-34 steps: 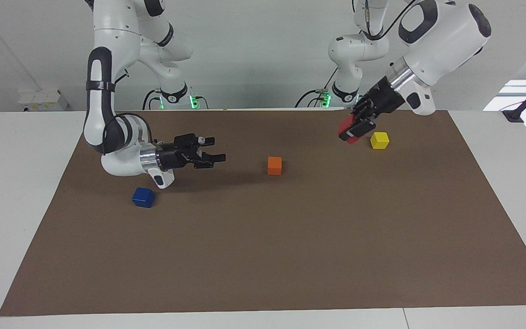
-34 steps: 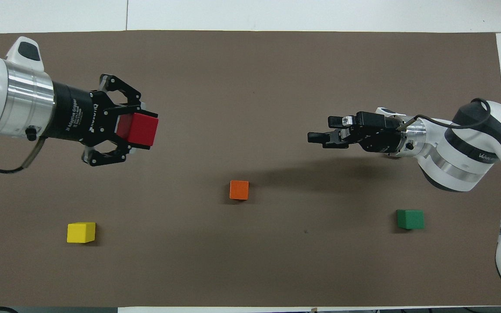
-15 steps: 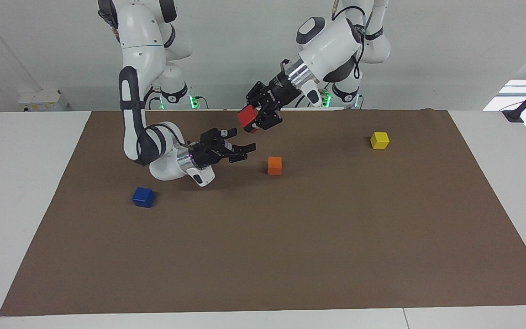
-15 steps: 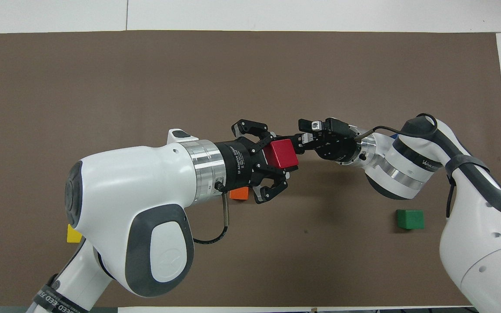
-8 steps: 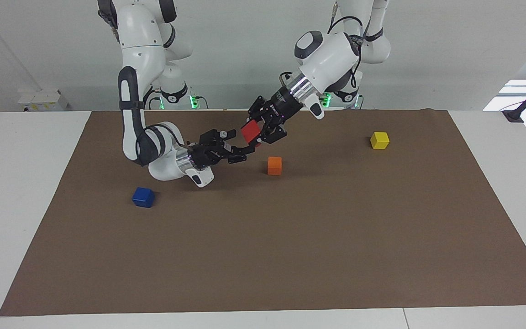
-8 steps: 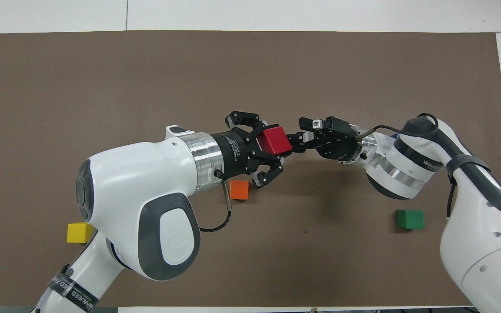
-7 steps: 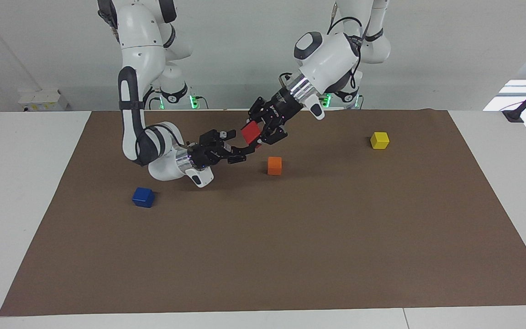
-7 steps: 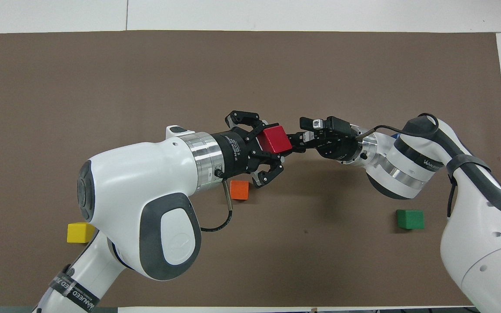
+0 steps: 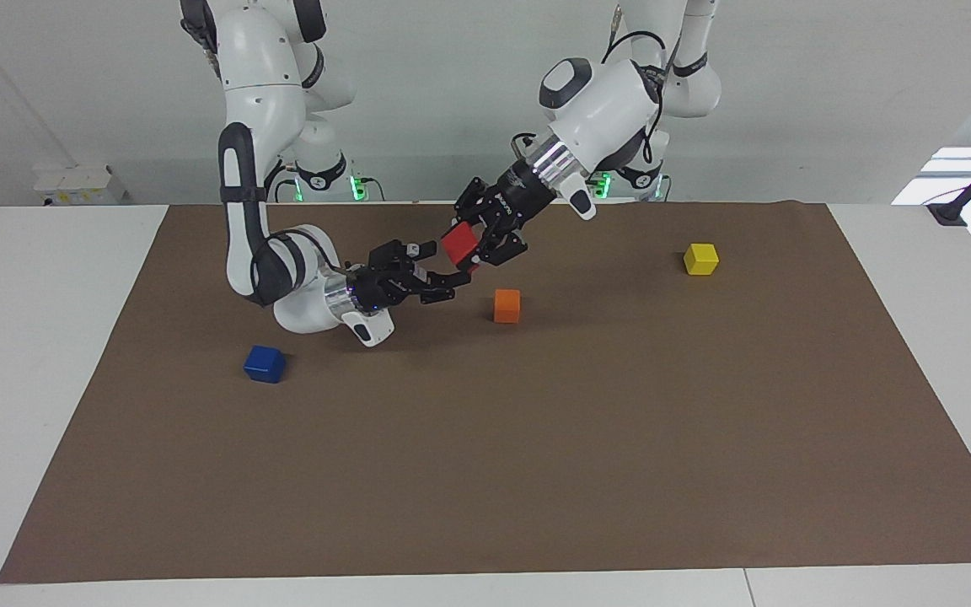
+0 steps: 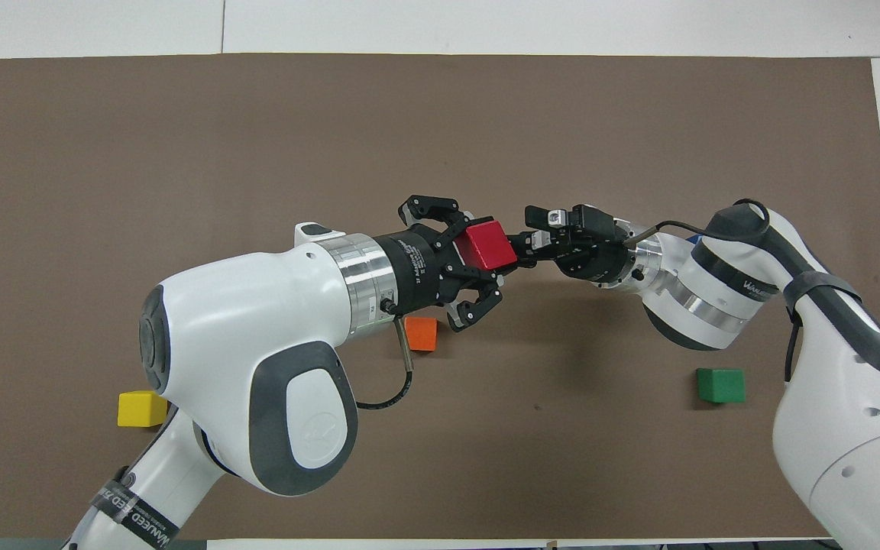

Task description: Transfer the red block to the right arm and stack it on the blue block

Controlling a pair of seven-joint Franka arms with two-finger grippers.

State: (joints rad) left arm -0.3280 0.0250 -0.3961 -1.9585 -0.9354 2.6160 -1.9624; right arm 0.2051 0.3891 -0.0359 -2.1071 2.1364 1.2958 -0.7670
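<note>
My left gripper (image 9: 472, 244) is shut on the red block (image 9: 459, 242) and holds it in the air over the middle of the brown mat, near the orange cube. The same gripper (image 10: 490, 250) and block (image 10: 486, 244) show in the overhead view. My right gripper (image 9: 450, 263) is open and meets the block from the right arm's end; its fingertips reach the block's edge. It also shows in the overhead view (image 10: 525, 233). The blue block (image 9: 265, 363) lies on the mat toward the right arm's end; in the overhead view the right arm covers it.
An orange cube (image 9: 506, 305) lies on the mat (image 9: 536, 464) just below the two grippers. A yellow cube (image 9: 700, 258) lies toward the left arm's end. A green cube (image 10: 719, 385) lies toward the right arm's end, close to the robots.
My left gripper has carried the red block from beside the yellow cube to the mat's middle. My right gripper has moved in to meet it. Over the last half second both hardly moved.
</note>
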